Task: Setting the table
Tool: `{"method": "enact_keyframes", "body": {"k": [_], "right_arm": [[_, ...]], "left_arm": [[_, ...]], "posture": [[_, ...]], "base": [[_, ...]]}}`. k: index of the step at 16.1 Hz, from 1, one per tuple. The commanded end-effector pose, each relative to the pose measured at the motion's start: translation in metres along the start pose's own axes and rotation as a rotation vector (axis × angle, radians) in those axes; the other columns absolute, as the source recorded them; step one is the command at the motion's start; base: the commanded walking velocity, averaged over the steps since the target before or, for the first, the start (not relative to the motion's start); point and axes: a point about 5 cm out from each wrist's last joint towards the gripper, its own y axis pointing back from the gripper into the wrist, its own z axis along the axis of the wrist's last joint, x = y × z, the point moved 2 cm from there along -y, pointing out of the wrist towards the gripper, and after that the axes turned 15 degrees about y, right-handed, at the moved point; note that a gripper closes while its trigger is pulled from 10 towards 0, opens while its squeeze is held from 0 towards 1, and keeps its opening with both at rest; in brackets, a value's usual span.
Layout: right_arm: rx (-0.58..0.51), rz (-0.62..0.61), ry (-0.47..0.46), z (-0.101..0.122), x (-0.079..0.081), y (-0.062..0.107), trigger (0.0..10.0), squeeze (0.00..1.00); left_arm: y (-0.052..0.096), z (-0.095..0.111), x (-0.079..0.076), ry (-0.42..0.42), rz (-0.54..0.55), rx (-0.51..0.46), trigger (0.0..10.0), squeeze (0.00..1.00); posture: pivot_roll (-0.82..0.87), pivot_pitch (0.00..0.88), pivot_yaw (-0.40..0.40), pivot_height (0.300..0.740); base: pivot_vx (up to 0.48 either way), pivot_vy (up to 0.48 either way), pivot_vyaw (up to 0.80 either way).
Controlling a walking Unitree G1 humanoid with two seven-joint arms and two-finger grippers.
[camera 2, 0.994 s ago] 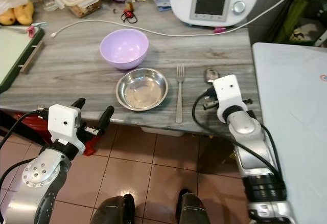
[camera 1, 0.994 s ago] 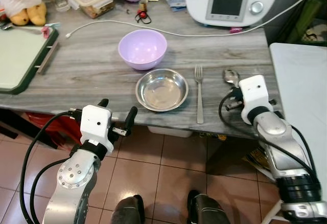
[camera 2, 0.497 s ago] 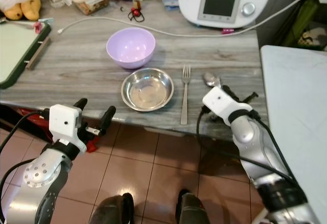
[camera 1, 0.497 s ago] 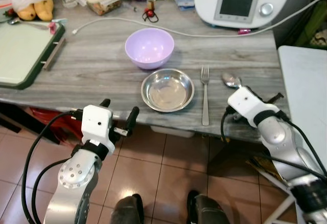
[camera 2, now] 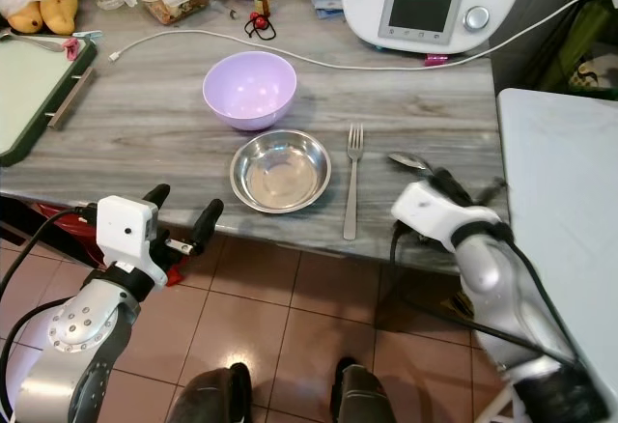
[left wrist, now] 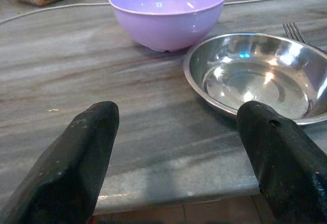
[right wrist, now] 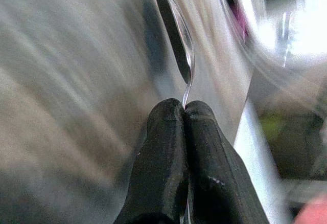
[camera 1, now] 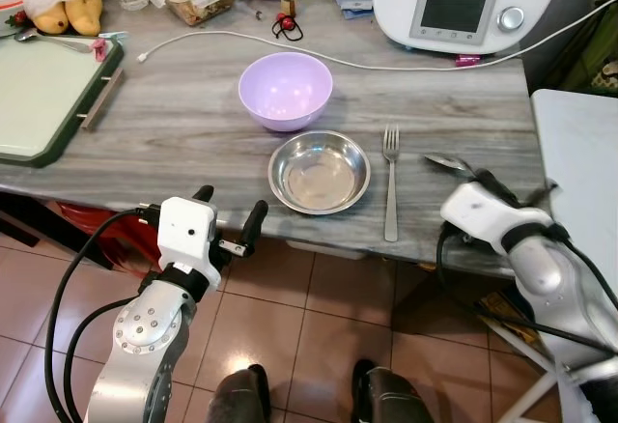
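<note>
Right gripper (right wrist: 184, 112): the two black fingers (right wrist: 164, 132) are pressed together on the thin handle of a shiny metal spoon (right wrist: 179, 45). The spoon's bowl sticks out ahead of the fingertips, over the grey wood-grain tabletop (camera 1: 174, 124); whether it touches the surface cannot be told, as the right wrist view is blurred. In the head views this gripper sits at the table's near right corner, wrist rolled to one side, with the spoon bowl (camera 1: 447, 162) showing just beyond it.

Flat steel fork (camera 1: 389, 183): lies on the table to the left of the right gripper, near it but apart, tines pointing away from the robot.

Shallow round stainless-steel dish (camera 1: 319, 171): left of the fork, just beside it, at the near edge of the table.

Lilac plastic bowl (camera 1: 285, 90): directly beyond the steel dish, upright, very close to it; contact cannot be told.

Left gripper (camera 1: 228, 226): fingers spread wide, holding nothing, hovering a little above the table's near edge. From the left wrist view the steel dish (left wrist: 260, 75) lies ahead toward one finger and the lilac bowl (left wrist: 167, 10) farther on, between the fingers.

Far side of the table: white kitchen appliance with a grey screen (camera 1: 466, 3) and a white cable (camera 1: 222, 39) trailing across the tabletop.
</note>
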Motion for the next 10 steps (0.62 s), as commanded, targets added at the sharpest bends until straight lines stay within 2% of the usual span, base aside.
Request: {"method": "enact_keyframes", "body": {"k": [1,6,9,10], "right_arm": [[0.048,0.08,-0.148,-0.006,0.02,0.006,0.0,0.0],[-0.02,-0.029,-0.707,0.014,0.015,0.011,0.0,0.0],[-0.089,-0.04,-0.926,0.03,0.008,0.009,0.0,0.0],[-0.101,-0.022,-1.026,0.034,0.01,0.009,0.0,0.0]], "left_arm": [[0.001,-0.004,0.001,0.007,0.002,0.016,10.0,0.0],[0.001,-0.004,0.002,0.008,0.001,0.018,10.0,0.0],[0.0,-0.004,0.003,0.002,-0.003,0.018,10.0,0.0],[0.0,-0.003,0.003,-0.001,-0.004,0.017,10.0,0.0]], "posture": [[0.06,0.215,0.058,0.74],[0.07,0.209,0.063,0.74],[0.07,0.202,0.067,0.74],[0.07,0.199,0.067,0.74]], "base": [[0.0,0.0,0.0],[0.0,0.0,0.0],[0.0,0.0,0.0],[0.0,0.0,0.0]]}}
